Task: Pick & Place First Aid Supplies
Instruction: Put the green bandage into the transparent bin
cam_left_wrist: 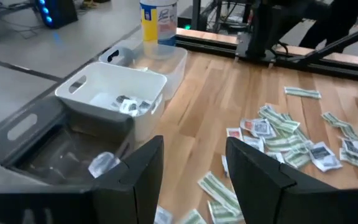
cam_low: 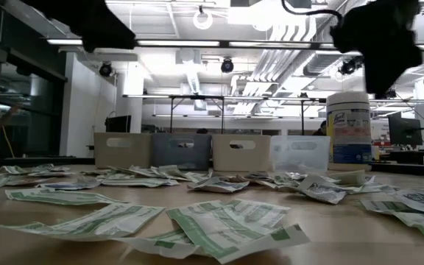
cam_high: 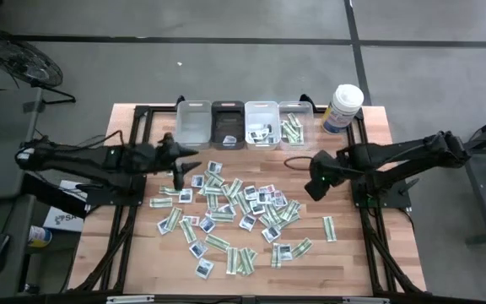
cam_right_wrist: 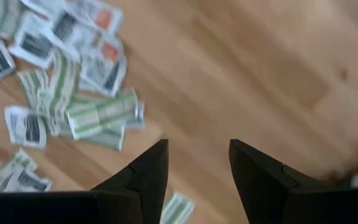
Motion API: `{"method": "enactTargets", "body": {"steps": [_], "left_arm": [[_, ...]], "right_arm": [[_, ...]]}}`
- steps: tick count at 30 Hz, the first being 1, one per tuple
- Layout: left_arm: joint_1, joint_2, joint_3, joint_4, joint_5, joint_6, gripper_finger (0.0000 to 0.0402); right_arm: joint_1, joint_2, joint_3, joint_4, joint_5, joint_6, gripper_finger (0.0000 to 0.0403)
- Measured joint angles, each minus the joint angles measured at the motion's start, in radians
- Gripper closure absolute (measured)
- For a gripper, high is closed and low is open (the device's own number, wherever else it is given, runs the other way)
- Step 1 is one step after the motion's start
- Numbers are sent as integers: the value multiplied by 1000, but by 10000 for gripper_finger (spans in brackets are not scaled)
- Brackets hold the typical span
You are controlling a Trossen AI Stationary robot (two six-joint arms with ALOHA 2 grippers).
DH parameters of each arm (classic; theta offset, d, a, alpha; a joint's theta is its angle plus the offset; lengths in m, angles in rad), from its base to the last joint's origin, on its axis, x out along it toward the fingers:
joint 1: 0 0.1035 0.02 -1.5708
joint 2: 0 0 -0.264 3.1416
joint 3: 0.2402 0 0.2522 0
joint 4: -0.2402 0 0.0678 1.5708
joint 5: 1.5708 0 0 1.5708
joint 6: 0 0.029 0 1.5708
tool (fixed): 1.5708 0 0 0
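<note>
The first aid packets (cam_high: 230,211) lie scattered across the wooden surface (cam_high: 353,253), just in front of the row of four bins (cam_high: 245,125); a few packets sit inside the bins nearest the white canister (cam_high: 342,107). The left tool (cam_high: 186,160) hovers near the bins with fingers spread, holding nothing. The right tool (cam_high: 315,187) hangs beside the pile, well in front of the bins, also spread and holding nothing
</note>
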Motion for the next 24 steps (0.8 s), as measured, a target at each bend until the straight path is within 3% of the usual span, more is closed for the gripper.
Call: {"method": "enactTargets", "body": {"steps": [5,13,19,24], "left_arm": [[-134,-11,-43,0,-96,-32,230],[-239,-53,-85,4,-43,-33,230],[-339,-217,-171,-1,-81,-28,230],[-412,-372,-237,0,-112,-25,230]], "right_arm": [[147,0,0,-18,16,252,240],[379,76,0,-45,38,676,240],[473,204,0,-39,-40,861,240],[505,311,0,4,-108,909,240]]}}
